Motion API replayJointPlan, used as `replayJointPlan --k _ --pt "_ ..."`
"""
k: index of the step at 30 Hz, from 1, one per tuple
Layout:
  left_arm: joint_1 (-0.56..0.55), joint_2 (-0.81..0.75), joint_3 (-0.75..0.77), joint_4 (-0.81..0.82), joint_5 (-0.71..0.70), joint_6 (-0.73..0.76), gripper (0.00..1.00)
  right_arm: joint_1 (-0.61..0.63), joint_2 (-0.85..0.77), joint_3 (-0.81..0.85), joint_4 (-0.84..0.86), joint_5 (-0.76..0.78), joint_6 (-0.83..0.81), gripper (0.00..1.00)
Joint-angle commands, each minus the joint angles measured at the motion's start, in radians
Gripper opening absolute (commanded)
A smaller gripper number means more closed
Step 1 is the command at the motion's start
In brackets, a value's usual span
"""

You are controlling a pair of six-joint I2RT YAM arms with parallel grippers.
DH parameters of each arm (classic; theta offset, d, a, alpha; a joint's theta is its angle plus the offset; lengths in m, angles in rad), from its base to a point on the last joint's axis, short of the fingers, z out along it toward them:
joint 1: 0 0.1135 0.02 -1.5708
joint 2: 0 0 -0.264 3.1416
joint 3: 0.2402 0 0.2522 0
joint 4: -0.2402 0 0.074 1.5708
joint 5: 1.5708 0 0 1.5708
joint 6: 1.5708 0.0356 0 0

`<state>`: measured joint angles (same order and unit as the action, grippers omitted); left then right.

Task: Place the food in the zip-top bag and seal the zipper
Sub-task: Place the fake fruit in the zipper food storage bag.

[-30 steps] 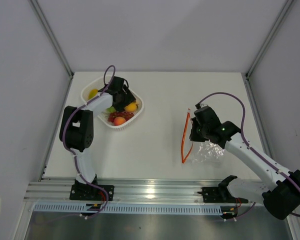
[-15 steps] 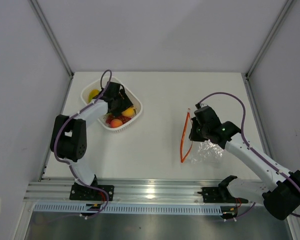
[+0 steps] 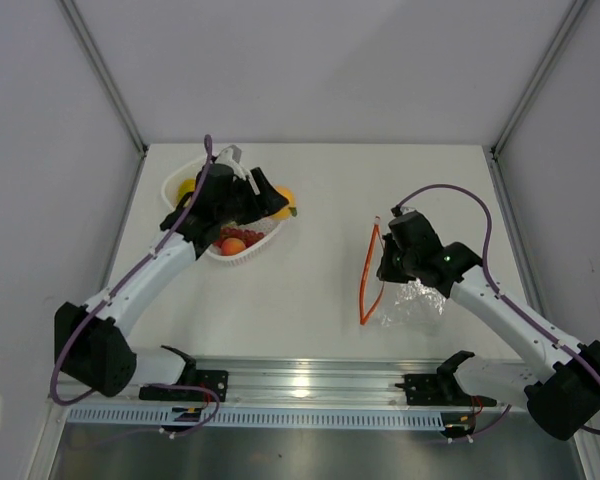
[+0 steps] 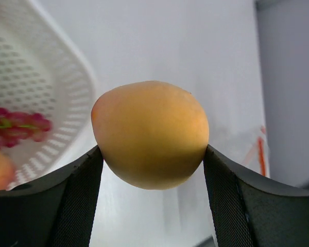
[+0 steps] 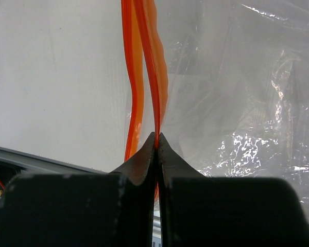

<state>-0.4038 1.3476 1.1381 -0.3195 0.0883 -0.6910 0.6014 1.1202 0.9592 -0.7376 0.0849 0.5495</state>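
Between left claw [image 4: 152, 154] fingers: one orange [image 4: 149, 134]; right claw [image 5: 157, 136] pinching one zipper [image 5: 149, 62].

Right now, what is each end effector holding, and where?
Left end effector: orange-yellow toy fruit, clamped across its sides. Right end effector: zip-top bag, pinched by its zipper.

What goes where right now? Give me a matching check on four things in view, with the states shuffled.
Things:
1. orange-yellow fruit
2. red grape cluster
3. zipper
4. zip-top bag

States:
A. pinched in the shut right gripper
B. clear and crinkled
C. inside the white mesh basket
D. clamped in the left gripper

Pairs: 1-D, 2-C, 3-A, 4-B
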Motion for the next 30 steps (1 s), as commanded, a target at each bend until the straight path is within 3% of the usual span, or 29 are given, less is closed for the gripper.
replayJointPlan --k 1,5,13,20,30 --pt "-0.094 -0.105 -0.107 0.186 0.209 0.076 0.01 0.006 -0.011 0.055 0.011 -0.019 0.018 0.0" --pt "-0.194 -0.13 -0.195 0.385 0.417 0.067 0.01 0.008 -0.013 0.072 0.0 -0.053 0.03 0.0" --pt "-0.334 -0.087 -0.308 0.667 0.562 0.012 0.0 0.006 -0.028 0.084 0.003 -0.123 0.059 0.0" --pt "-0.415 -0.025 -0.319 0.709 0.561 0.025 0.01 0.005 -0.034 0.09 0.009 -0.163 0.079 0.0" --pt "-0.435 0.084 -0.365 0.815 0.531 -0.04 0.01 -0.002 -0.057 0.11 0.055 -0.26 0.147 0.0"
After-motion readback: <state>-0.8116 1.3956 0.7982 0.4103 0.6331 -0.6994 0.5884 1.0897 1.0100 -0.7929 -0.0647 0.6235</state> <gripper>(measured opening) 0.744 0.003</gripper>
